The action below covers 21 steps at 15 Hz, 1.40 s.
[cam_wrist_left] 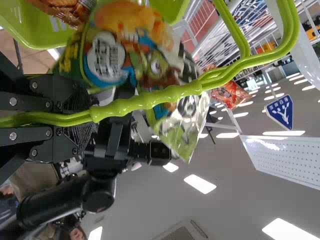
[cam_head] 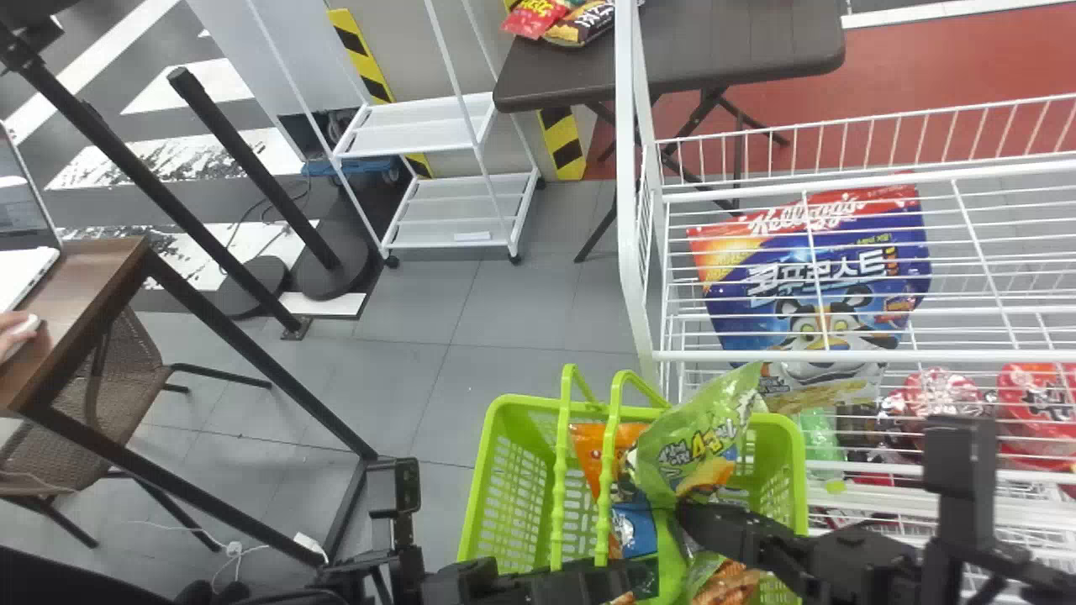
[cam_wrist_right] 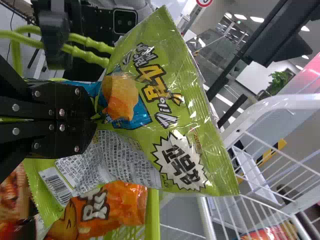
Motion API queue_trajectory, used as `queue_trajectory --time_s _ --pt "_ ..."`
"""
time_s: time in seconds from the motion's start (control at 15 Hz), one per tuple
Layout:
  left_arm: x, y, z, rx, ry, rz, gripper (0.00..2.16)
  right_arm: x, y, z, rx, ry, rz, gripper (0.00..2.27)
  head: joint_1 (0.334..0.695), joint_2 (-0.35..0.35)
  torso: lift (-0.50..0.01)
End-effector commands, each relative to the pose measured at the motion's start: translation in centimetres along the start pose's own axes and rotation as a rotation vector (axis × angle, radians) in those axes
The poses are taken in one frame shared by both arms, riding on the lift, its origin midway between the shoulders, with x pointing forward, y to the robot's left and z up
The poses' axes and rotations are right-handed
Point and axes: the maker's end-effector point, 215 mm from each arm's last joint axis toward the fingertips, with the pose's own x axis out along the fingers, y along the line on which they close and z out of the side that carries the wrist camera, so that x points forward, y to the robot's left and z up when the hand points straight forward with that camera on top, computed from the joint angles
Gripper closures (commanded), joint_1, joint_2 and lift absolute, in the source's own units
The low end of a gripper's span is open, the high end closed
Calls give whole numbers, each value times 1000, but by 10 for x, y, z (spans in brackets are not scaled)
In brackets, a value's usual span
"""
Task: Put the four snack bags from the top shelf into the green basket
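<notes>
The right end effector [cam_head: 683, 514] is clamped on a green snack bag [cam_head: 693, 445], held above the green basket [cam_head: 479, 479]. The left end effector [cam_head: 588, 578] is closed around the basket's handles [cam_head: 561, 470], which stand up just beside the bag, on its left, and are in the way on that side. Inside the basket are an orange bag [cam_head: 590, 454] and, nearer the robot, a bag with brown snacks printed on it [cam_head: 727, 586]. Just past the basket's far right side rises a white wire rack [cam_head: 630, 210], a second thing to steer around; it carries a large blue cereal bag [cam_head: 815, 294], with red packets [cam_head: 1038, 403] lower down. Farther off are a dark tabletop [cam_head: 714, 50] bearing snack packets [cam_head: 584, 23], a white shelf cart [cam_head: 420, 126] and, at left, a wooden desk [cam_head: 80, 286].
</notes>
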Motion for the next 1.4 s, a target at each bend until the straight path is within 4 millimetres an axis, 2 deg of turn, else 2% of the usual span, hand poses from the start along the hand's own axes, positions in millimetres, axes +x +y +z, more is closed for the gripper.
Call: queue_trajectory --time_s 0.0,0.13,0.27,0.53,0.6,0.67,0.73,0.8,0.93,1.13,1.2,1.27,1.33 --pt "-1 -3 2 2 -1 -9 2145 23 -21 -8 35 1 8 2256 695 350 0" --pt "1 -4 1 1 -3 -15 2145 40 -22 -18 69 29 54 2256 695 350 0" --pt "4 -6 0 -10 0 -21 2145 60 -24 -11 43 10 62 2256 695 350 0" --pt "11 -10 -5 -13 14 -35 2145 99 -6 -5 21 31 102 2256 695 350 0" --pt "12 -11 -5 -14 15 -37 2145 104 -2 -4 13 38 106 2155 695 350 0" --pt "12 -11 -6 -13 16 -38 2145 104 -2 -7 19 52 107 1794 695 350 0" --pt "11 -11 -5 -12 16 -35 2145 100 -1 -10 32 62 113 745 695 350 0" --pt "10 -10 -5 -13 14 -33 2145 91 1 -16 47 89 111 -1 695 350 0" --pt "8 -10 -4 -13 13 -29 2145 64 -2 -29 71 148 81 -1 695 350 0" --pt "8 -9 -3 -11 14 -29 2145 4 -5 -29 143 182 61 49 695 350 0" --pt "8 -9 -3 -12 14 -30 2145 -20 -10 -25 160 181 41 53 695 350 0" --pt "8 -9 -3 -12 14 -30 2145 -40 -17 -13 162 150 15 46 695 350 0" --pt "7 -8 -2 -11 14 -28 2145 -62 -31 10 151 93 -28 43 695 350 0"
